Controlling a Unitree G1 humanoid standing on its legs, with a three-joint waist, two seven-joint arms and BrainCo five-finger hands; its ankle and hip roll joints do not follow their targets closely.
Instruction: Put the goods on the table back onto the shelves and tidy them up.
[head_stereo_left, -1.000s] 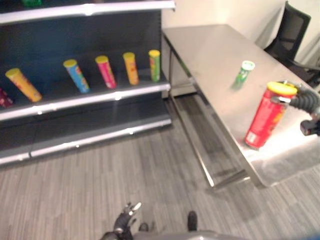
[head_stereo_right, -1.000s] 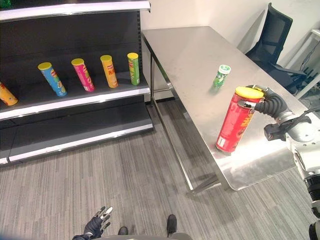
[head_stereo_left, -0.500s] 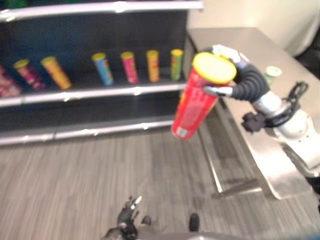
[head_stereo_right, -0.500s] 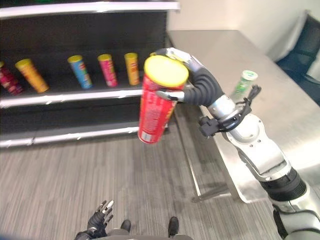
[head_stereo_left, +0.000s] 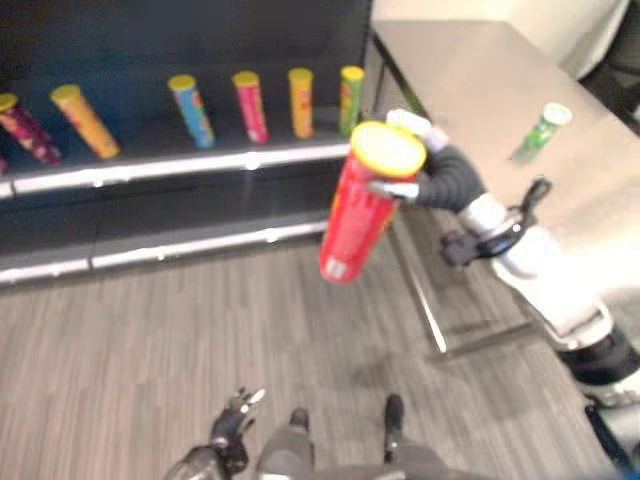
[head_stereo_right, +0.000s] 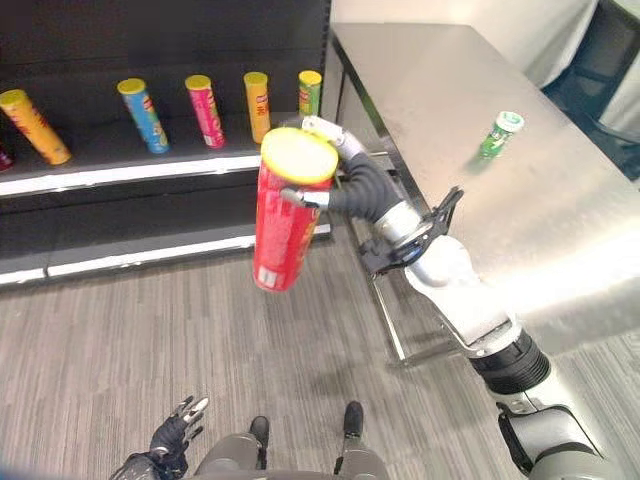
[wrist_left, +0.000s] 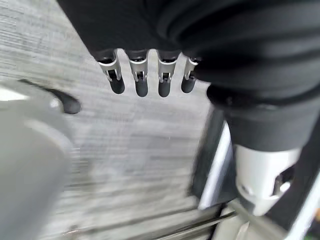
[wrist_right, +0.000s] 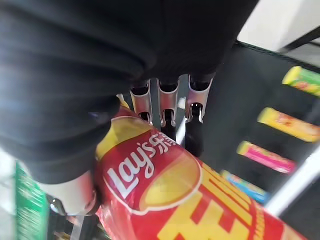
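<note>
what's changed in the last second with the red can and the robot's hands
The right hand, already gripping the red can by its top, lifted it off the table and carried it out over the floor toward the shelf. The camera swung too. The green can stayed on the table, the shelf cans stayed in their row, and the left hand kept hanging low, open.

a shop: dark shelves (head_stereo_right: 150, 175) of snack cans (head_stereo_right: 205, 110).

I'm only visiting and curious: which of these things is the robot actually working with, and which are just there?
Part of the job:
red can, held in the right hand
green can on the steel table
shelf with its row of cans

Just there:
left hand, idle, low
black chair
</note>
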